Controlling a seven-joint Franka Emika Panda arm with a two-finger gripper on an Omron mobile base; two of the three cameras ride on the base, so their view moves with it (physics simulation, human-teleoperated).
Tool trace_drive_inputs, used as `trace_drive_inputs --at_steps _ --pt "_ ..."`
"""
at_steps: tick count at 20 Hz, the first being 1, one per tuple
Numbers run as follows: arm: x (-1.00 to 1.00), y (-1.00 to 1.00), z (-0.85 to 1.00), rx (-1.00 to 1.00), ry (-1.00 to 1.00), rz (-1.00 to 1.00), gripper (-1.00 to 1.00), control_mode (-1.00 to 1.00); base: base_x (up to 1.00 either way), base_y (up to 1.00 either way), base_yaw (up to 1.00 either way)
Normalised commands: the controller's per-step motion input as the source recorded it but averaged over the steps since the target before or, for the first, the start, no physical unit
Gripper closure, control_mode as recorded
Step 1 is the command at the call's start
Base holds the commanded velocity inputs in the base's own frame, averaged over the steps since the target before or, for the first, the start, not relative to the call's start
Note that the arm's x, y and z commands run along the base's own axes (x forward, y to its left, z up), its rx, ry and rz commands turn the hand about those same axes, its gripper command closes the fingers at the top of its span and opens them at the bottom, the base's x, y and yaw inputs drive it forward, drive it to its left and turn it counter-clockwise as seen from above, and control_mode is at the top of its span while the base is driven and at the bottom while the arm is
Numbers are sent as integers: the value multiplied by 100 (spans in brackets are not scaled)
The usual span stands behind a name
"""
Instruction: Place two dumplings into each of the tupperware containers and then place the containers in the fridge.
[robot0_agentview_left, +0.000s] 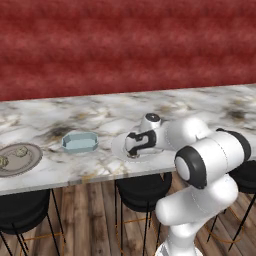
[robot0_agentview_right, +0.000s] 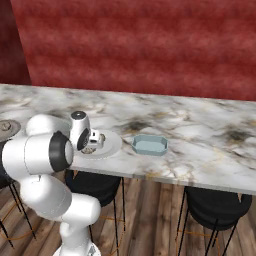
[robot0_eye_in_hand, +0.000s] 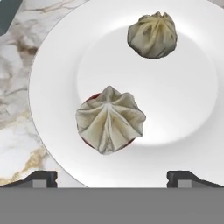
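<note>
On a long marble counter before a red wall, the white arm reaches forward and down over a round white plate. Its fingers hang just above the plate, spread as wide as they go and holding nothing; from the hand camera the two dark tips stand well apart, short of the nearer dumpling.

Two pleated tan dumplings lie on that white plate. The nearer dumpling sits ahead of the open tips, a trace of red showing under its edge. The farther dumpling rests toward the plate's far rim, well apart from the first.

A shallow light-blue tupperware container sits on the counter between the white plate and a round grey-brown plate. It looks empty. The grey-brown plate, near the counter's left end in the left base view, carries at least one more dumpling; a second pale lump at the picture's edge is too cut off to be sure of.

Black stools stand under the counter on a wooden floor.

Judging from this, the task is at its very start: no dumpling has been lifted, the container holds none, and nothing has gone to the fridge. The first pick of the nearer dumpling seems about to begin.
</note>
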Motion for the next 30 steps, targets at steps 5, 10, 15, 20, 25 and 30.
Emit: trace_drive_inputs --at_steps 5,10,15,20,25,30 --pt "27 0 -21 0 0 0 -100 -100 0 0 0" --pt "25 0 -23 0 1 0 -100 -100 0 0 0" --pt "25 0 -16 0 1 1 -100 -100 0 0 0" --pt "20 2 -12 0 0 3 -100 -100 0 0 0" --pt "14 12 -17 0 1 5 100 -100 0 0 0" --pt "0 2 -2 0 3 3 100 -100 0 0 0"
